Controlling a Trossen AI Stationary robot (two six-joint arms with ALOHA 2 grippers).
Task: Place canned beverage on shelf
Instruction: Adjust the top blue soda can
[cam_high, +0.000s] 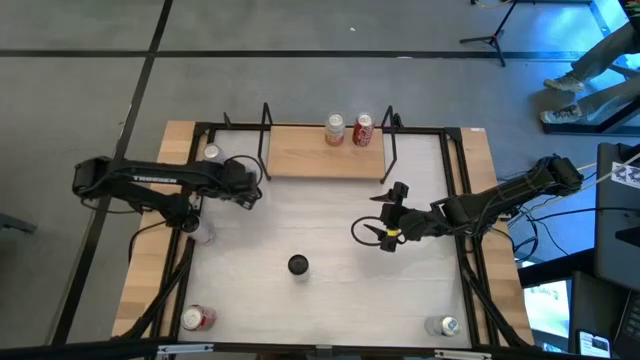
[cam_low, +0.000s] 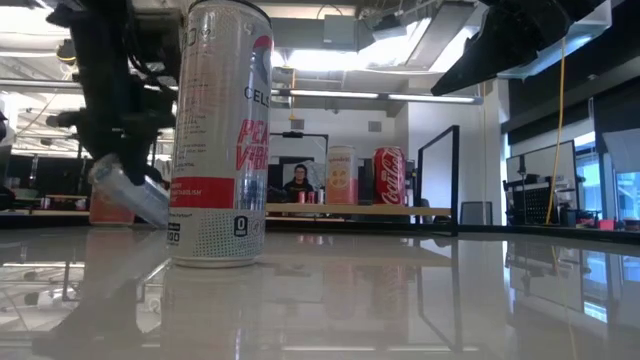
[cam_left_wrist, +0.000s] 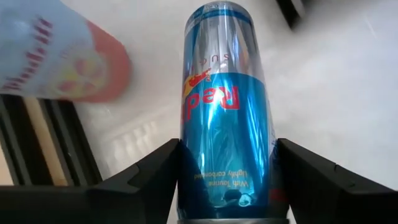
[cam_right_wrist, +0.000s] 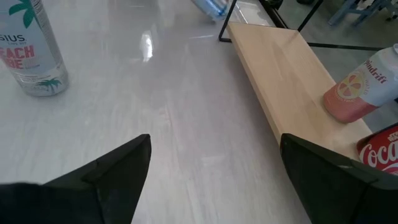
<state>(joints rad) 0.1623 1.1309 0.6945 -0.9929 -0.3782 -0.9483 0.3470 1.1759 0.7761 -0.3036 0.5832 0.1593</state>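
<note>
Left gripper (cam_left_wrist: 224, 186) clamped on a blue Red Bull can (cam_left_wrist: 225, 112) at the counter's (cam_high: 300, 225) left side, right gripper (cam_high: 388, 234) open and empty mid-counter, shelf (cam_high: 322, 152) at the far edge carrying two cans (cam_high: 349, 130).

blue can (cam_left_wrist: 225, 112): top cut off by the left wrist view's edge, upper sides covered by the left gripper's fingers (cam_left_wrist: 140, 180); in the high view hidden under the left arm
pale can with pink end (cam_left_wrist: 59, 53): blurred, cut by the frame's corner, lettering unreadable
white Celsius can (cam_low: 220, 135): in the right wrist view its top runs off the edge
red cola can (cam_right_wrist: 385, 155): only a sliver shows in the right wrist view
right gripper (cam_high: 388, 232): fingertips in frame in its own wrist view
can at the near right table corner (cam_high: 447, 325): label too small to tell
</note>
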